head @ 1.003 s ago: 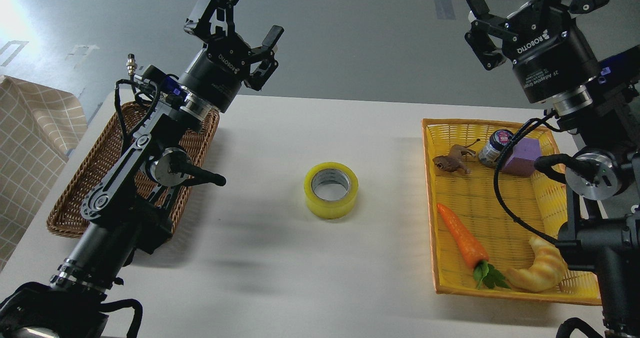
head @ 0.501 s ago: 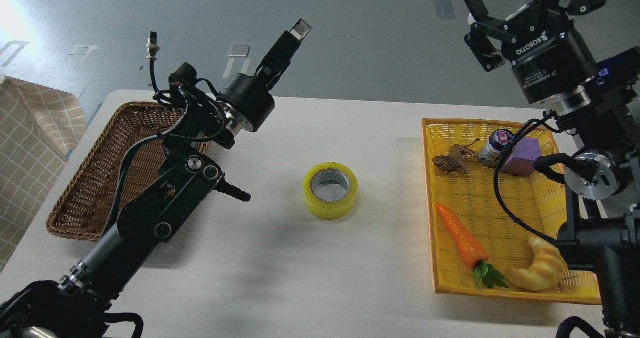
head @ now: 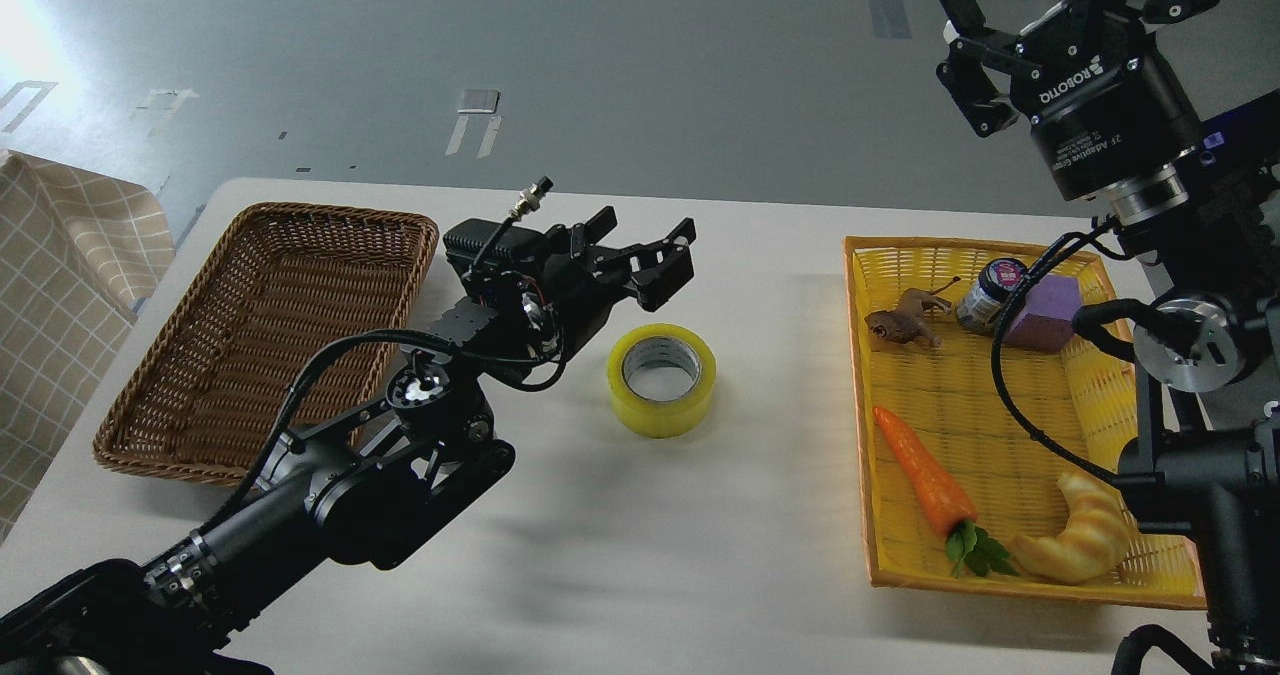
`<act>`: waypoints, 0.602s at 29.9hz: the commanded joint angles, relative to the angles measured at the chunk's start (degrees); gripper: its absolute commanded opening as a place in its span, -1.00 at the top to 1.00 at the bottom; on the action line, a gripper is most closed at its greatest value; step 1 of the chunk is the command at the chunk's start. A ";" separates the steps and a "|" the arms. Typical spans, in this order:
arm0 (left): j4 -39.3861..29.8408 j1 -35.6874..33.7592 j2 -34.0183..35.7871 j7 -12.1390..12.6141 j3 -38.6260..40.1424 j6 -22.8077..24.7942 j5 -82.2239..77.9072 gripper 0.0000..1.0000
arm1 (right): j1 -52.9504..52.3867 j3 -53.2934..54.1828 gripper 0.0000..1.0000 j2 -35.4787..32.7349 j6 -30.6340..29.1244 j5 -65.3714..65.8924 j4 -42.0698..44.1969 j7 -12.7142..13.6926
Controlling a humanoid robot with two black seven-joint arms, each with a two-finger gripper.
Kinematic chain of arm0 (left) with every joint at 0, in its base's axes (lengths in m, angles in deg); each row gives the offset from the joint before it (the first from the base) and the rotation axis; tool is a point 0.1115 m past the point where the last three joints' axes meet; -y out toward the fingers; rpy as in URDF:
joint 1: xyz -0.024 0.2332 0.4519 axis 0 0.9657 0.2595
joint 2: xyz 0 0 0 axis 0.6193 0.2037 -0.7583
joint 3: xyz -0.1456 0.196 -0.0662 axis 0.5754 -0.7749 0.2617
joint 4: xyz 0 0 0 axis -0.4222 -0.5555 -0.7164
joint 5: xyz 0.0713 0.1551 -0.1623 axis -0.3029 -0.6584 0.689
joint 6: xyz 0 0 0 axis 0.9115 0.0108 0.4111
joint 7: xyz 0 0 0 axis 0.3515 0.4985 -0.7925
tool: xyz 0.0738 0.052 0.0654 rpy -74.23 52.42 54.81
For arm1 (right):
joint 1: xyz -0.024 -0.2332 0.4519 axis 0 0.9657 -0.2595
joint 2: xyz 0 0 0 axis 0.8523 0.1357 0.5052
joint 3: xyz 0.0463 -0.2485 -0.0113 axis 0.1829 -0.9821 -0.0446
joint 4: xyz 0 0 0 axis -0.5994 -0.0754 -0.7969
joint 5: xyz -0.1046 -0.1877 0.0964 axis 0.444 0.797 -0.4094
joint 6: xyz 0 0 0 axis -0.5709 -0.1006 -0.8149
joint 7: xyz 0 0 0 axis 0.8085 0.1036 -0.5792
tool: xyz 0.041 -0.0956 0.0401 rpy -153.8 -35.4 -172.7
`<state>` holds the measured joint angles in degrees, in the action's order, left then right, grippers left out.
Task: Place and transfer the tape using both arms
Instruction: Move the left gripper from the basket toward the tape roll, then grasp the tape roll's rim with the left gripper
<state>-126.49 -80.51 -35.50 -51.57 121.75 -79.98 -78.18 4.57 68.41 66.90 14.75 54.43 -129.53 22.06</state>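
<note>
Your tape sits flat on the white table, core facing up, midway between the wicker basket and the yellow tray. Your left gripper hangs just above and left of the roll, jaws apart, not touching it. Your right gripper is up high at the far right, well clear of the tape, fingers spread and empty. In the tray lie a carrot, a croissant, a purple block, a small jar and a toy animal.
</note>
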 commanded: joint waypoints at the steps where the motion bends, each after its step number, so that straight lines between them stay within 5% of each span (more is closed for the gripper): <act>1: 2.96 -0.58 -0.17 1.67 -1.90 0.03 -0.09 -0.95 | -0.10 0.03 -1.00 -0.08 0.00 -0.61 0.10 0.04; 18: 6.58 -0.85 1.23 2.65 -9.99 0.03 -0.09 -0.95 | 0.25 0.29 -1.00 -0.09 0.00 -0.61 1.15 0.04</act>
<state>-119.80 -81.35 -34.70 -48.86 112.14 -79.94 -78.27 4.60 68.70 66.82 14.75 53.83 -128.87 22.10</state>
